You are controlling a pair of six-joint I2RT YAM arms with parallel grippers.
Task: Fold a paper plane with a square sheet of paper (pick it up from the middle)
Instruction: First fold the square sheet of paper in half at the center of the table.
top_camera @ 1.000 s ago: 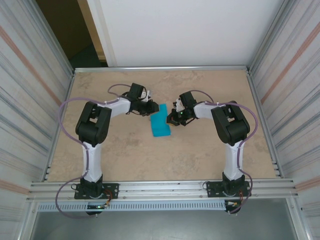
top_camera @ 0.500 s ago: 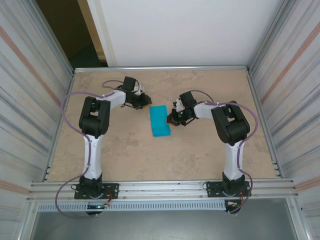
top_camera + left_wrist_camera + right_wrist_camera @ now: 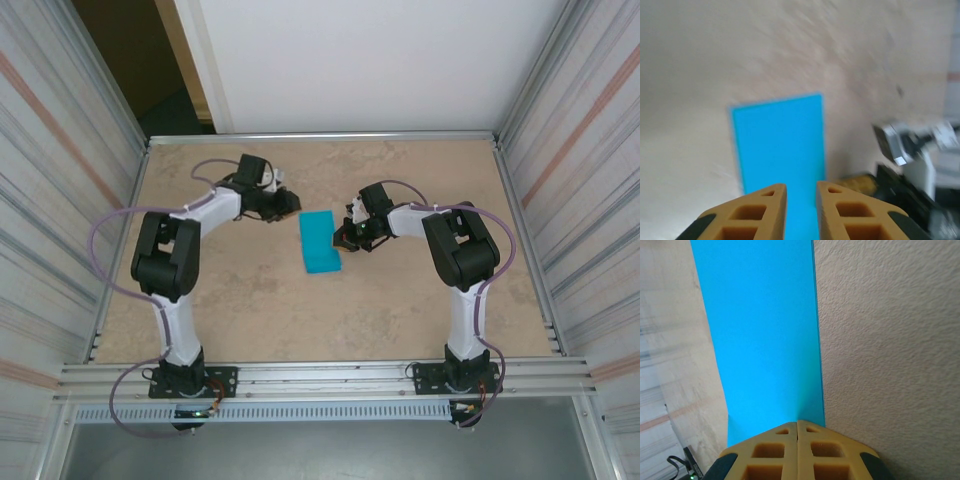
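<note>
A: Left gripper, from above?
B: Teal sheet lies just beyond its tips on the desk; right gripper touches the sheet's edge.
A: Left wrist?
B: Jaws slightly apart, empty; sheet ahead.
A: Right wrist?
B: Jaws closed, tips at the sheet's edge.

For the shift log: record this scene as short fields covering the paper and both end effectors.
paper: teal sheet of paper, narrow rectangle, flat on the table
left end effector: slightly open, empty, beside the sheet's far left corner
right end effector: shut, tips at the sheet's right edge
plane: not yet formed
</note>
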